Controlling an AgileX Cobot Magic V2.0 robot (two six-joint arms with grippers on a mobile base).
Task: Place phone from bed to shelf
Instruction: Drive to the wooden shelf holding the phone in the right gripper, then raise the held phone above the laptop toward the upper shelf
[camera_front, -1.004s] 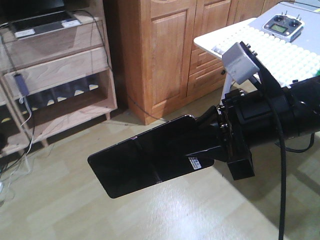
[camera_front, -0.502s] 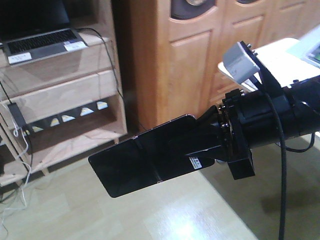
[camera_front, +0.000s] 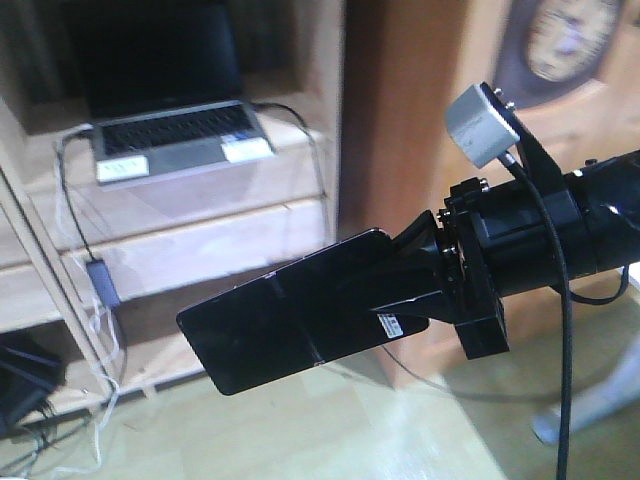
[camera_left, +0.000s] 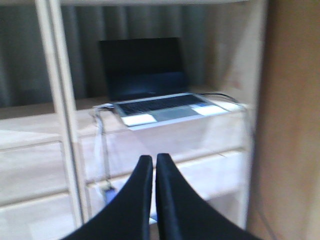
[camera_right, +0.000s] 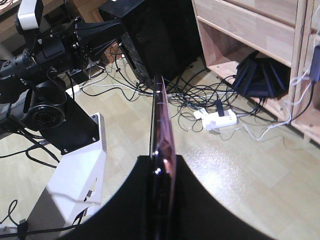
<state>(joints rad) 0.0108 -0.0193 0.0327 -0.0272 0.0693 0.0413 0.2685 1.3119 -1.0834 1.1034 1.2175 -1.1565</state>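
My right gripper (camera_front: 305, 325) is shut on the phone (camera_front: 225, 335), a thin glossy black slab held out tilted above the floor. The right wrist view shows the phone (camera_right: 160, 112) edge-on, its pinkish rim pinched between the two black fingers (camera_right: 200, 200). The pale wood shelf (camera_front: 220, 250) stands just behind and to the left of the phone. My left gripper (camera_left: 150, 159) is shut with nothing in it and points at the shelf (camera_left: 45, 165). The bed is out of view.
An open grey laptop (camera_front: 180, 140) with a cable sits on a shelf board; the left wrist view shows the laptop (camera_left: 160, 107) too. An orange-brown cabinet (camera_front: 400, 120) is at the right. On the floor lie a power strip (camera_right: 215, 117), tangled cables and black gear (camera_right: 257, 75).
The front view has swung towards the shelf: the laptop board has grown and moved right, and the cabinet has slid right. The phone stays fixed in my right gripper.
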